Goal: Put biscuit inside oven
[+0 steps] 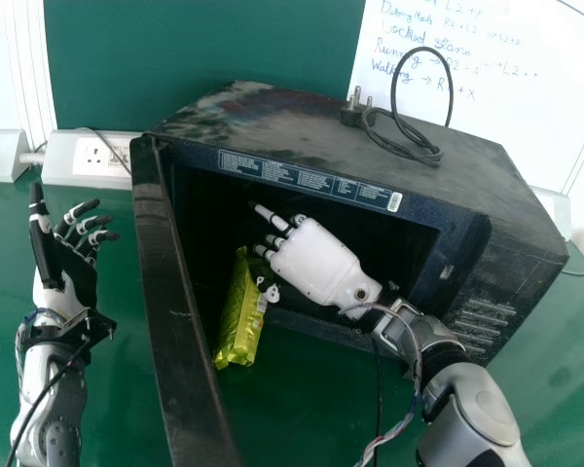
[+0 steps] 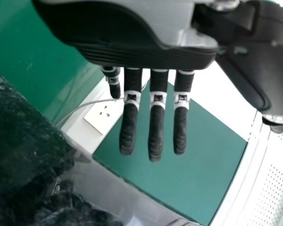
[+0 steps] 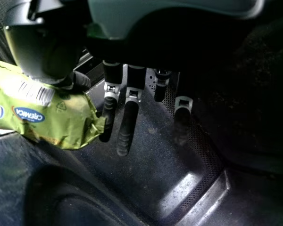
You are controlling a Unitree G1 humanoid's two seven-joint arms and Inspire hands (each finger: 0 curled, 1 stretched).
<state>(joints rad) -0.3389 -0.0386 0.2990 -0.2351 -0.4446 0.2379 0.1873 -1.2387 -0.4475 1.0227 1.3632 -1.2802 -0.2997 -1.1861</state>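
Yellow-green, the packet [image 1: 238, 316] lies on the right hand's [image 1: 316, 261] thumb side, its long axis running from beside the thumb out through the oven's [image 1: 311, 122] mouth. Fingers straight, that hand grips nothing; whether its thumb presses the packet, I cannot tell. The left hand [image 1: 76, 277], fingers relaxed, is farther off. An inward push along that axis seems needed.

Head view: from above, forward and downward, onto the oven [image 1: 321, 131]. Left wrist view: toward the wall socket [image 1: 95, 156], shared with head view's upper left. Right wrist view: close, inside the oven, sharing the packet [image 1: 239, 316] left of head-view centre.
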